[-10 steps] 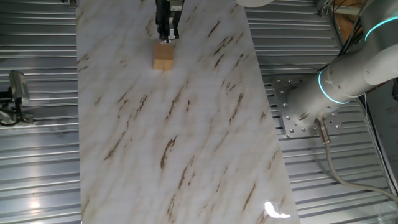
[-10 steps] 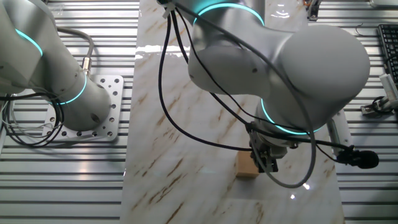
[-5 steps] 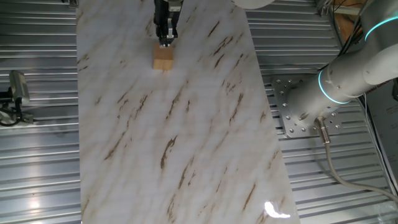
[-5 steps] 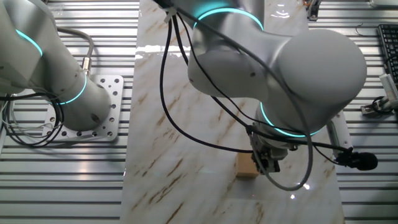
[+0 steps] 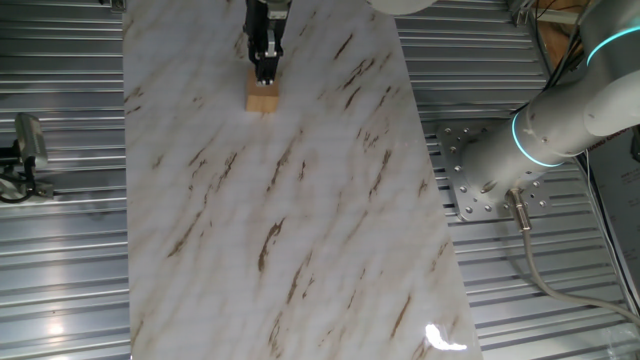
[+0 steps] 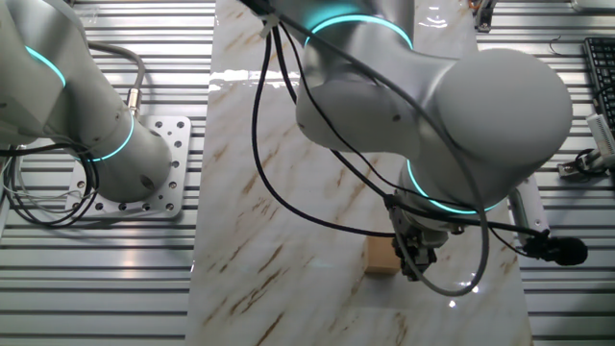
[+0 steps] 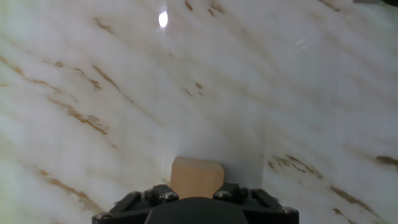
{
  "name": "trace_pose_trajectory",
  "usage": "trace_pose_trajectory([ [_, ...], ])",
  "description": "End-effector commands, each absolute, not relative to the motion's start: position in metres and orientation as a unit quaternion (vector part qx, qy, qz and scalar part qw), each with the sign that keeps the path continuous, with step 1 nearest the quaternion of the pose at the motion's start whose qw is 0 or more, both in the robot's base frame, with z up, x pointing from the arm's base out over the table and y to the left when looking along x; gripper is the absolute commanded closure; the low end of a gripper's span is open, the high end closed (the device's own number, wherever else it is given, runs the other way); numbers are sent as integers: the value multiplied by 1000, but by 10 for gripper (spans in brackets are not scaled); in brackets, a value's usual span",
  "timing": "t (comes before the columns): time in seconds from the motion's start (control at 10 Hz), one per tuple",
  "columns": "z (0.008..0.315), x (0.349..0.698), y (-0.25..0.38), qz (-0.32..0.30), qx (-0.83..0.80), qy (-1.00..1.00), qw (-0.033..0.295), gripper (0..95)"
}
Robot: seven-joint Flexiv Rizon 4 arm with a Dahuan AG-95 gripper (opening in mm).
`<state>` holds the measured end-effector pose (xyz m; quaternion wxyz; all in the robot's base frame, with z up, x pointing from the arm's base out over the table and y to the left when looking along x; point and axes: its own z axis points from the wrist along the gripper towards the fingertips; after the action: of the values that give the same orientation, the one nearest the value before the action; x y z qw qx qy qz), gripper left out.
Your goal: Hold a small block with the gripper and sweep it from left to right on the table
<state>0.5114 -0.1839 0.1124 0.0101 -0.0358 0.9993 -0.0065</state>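
In one fixed view, the small block (image 5: pixel 262 98) sits on the counter (image 5: pixel 300 230) near the top of the frame, left of centre, and the end effector (image 5: pixel 265 78) comes down on it from above, its black fingers overlapping the block's upper edge in the picture; whether they clamp it cannot be told from here. In the other fixed view, the block (image 6: pixel 381 258) lies low and right of centre on the counter (image 6: pixel 250 211), with the end effector (image 6: pixel 415 264) at its right side below the large grey arm; the fingers overlap the block's edge in the picture, but whether they grip it cannot be told from here either. In the hand view, the block (image 7: pixel 196 178) appears at bottom centre, directly ahead of the end effector (image 7: pixel 196 202) housing, resting on the counter (image 7: pixel 249 81); the fingertips themselves are out of sight, so whether they are closed on the block cannot be confirmed. The sweep has not started yet.
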Motion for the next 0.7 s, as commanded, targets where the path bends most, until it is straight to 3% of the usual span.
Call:
trace_pose_trajectory([
  [0.1, 107, 511, -183, -8, -34, 999, 16, 190],
  [0.7, 98, 514, -181, -7, -28, 999, 19, 190],
])
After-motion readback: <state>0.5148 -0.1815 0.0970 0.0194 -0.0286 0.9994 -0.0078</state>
